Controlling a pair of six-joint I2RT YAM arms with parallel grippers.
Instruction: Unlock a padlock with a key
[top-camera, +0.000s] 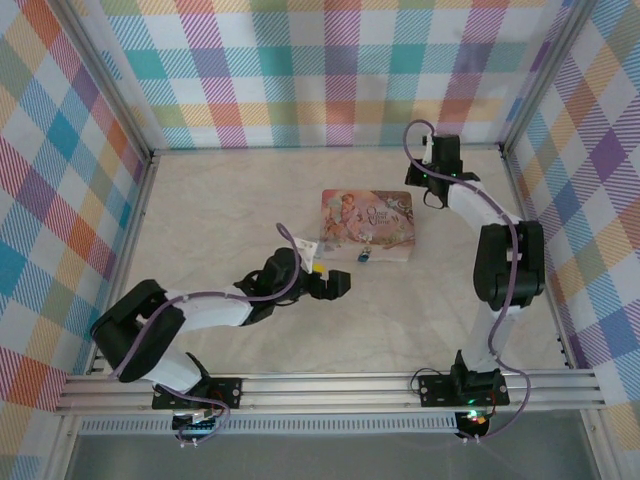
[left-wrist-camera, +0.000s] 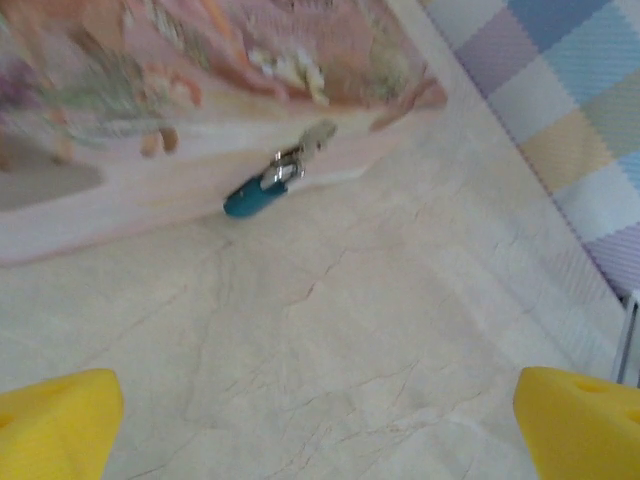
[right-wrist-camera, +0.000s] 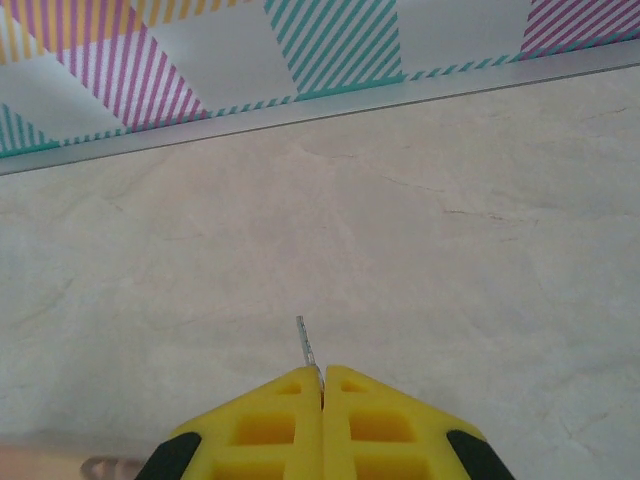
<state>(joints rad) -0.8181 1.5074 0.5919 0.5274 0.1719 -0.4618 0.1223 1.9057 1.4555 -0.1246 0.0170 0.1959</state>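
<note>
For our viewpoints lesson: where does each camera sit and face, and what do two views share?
Top external: above and behind, looking down; left arm, right arm, table, tin box.
Left wrist: low, facing padlock at tin box's side; left gripper open.
Right wrist: facing table, checked wall; right gripper shut on key.
Shared: first two show tin box.

Legible — the script on the tin box (top-camera: 367, 226) is 'Once upon a Time'.

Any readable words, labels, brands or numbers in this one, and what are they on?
One text can be quoted.
Tin box: lettering on its illustrated lid, 'Once upon a Time' from above, blurred in the left wrist view.
Padlock: no legible marking.
</note>
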